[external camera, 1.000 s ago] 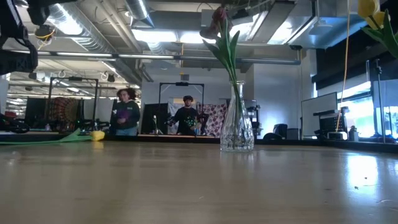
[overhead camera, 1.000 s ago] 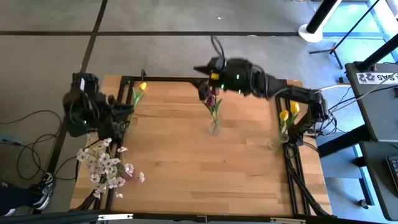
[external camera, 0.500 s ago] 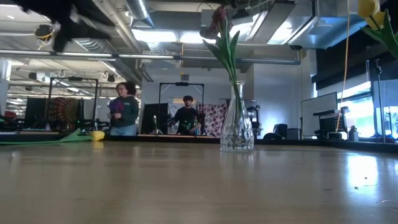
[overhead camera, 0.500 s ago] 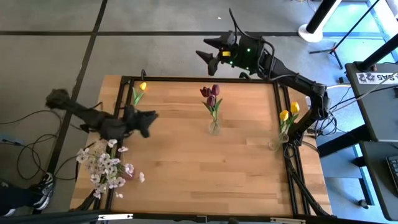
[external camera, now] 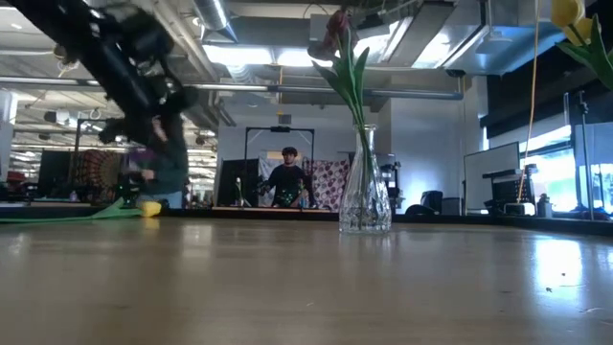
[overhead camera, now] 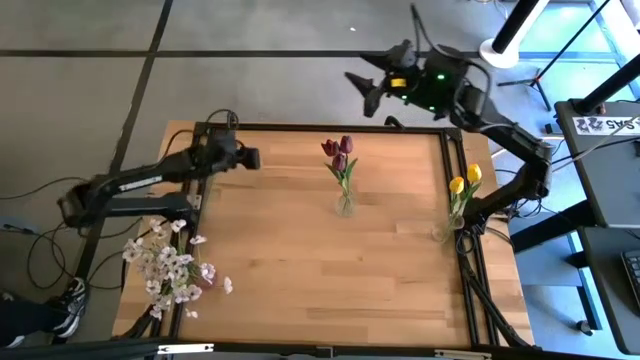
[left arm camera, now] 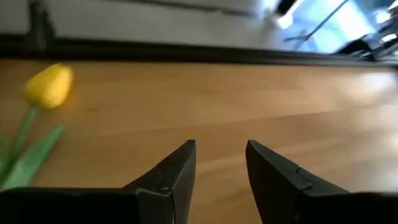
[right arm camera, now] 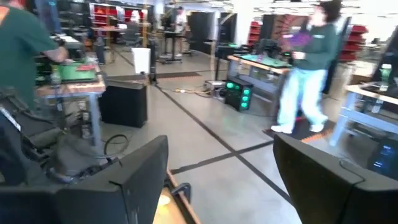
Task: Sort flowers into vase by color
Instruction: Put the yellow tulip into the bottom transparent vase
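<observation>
So the left gripper [overhead camera: 252, 158] is out over the far left part of the wooden table [overhead camera: 300, 260], near the back edge, fingers parted with a small gap and nothing between them. In the left wrist view you can see its two dark fingers [left arm camera: 174, 174] above bare wood, with a single yellow tulip [left arm camera: 48, 85] lying flat on the table off to one side, stem and green leaf trailing away from it. In the low view that same tulip [external camera: 148, 207] lies flat at the far left, with the arm blurred above it.

The right gripper [overhead camera: 362, 88] is up high, past the back edge of the table, pointing out into the room. Its fingers [right arm camera: 134, 180] are spread wide and empty.

Flowers: three dark red tulips [overhead camera: 338, 152] stand in a clear glass vase [external camera: 365, 192] around the middle of the table. Two yellow tulips [overhead camera: 464, 180] sit in a second vase [overhead camera: 444, 230] at the right edge. The bunch of tiny white-pink blossoms [overhead camera: 168, 265] is at the near left corner; I think it's just lying there, hard to tell from above.

Couple of people in the room behind, one standing near a dark frame [external camera: 289, 182].
</observation>
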Action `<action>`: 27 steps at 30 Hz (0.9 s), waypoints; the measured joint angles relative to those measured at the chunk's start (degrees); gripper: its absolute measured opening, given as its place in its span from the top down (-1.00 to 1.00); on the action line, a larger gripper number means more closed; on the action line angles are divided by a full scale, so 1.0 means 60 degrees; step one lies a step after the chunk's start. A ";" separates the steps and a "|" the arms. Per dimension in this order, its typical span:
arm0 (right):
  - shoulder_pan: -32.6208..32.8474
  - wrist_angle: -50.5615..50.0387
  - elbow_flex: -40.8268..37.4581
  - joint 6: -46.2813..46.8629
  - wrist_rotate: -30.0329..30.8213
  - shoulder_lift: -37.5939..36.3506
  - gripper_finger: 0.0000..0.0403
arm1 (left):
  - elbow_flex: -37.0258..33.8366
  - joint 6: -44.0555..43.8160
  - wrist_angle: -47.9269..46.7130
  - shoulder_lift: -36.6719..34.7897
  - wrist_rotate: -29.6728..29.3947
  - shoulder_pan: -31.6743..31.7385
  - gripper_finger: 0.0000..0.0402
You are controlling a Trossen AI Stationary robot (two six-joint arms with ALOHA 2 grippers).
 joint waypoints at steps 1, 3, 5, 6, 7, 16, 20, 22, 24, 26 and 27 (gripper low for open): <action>0.0000 -0.0191 0.0000 0.0004 0.0107 -0.0156 -0.44 | 0.0000 0.0175 0.0005 0.0270 0.0334 0.0526 0.32; -0.0004 -0.0480 0.0002 0.0006 0.0385 -0.0417 -0.44 | 0.0014 0.0437 0.0016 0.0914 0.0838 0.1391 0.32; -0.0004 -0.0685 0.0007 0.0010 0.0646 -0.0582 -0.44 | 0.0106 0.0594 -0.0266 0.1590 0.0989 0.2061 0.32; 0.0000 -0.0759 0.0007 0.0017 0.0684 -0.0630 -0.44 | 0.0218 0.0673 -0.0437 0.1930 0.0999 0.2323 0.32; -0.0004 -0.0795 0.0007 0.0032 0.0729 -0.0662 -0.44 | 0.0353 0.0819 -0.0583 0.2286 0.0989 0.2558 0.32; -0.0004 -0.1521 0.0007 0.0033 0.0895 -0.0680 -0.44 | 0.1408 0.1473 -0.2825 0.5297 -0.0097 0.3641 0.32; -0.0004 -0.1967 0.0004 0.0197 0.0903 -0.0680 -0.44 | 0.1690 0.1116 -0.3265 0.5701 -0.1235 0.3623 0.32; -0.0004 -0.2150 0.0004 0.0232 0.0903 -0.0680 -0.44 | 0.1698 0.0855 -0.3390 0.5741 -0.1649 0.3627 0.32; 0.0000 -0.2314 0.0004 0.0236 0.0903 -0.0680 -0.44 | 0.1770 0.0769 -0.3403 0.5737 -0.1833 0.3627 0.32; 0.0000 -0.2491 0.0004 0.0236 0.0898 -0.0680 -0.44 | 0.1778 0.0587 -0.3412 0.5741 -0.1880 0.3623 0.32; 0.0000 -0.2575 0.0004 0.0239 0.0885 -0.0680 -0.44 | 0.1763 0.0497 -0.3354 0.5774 -0.1883 0.3627 0.32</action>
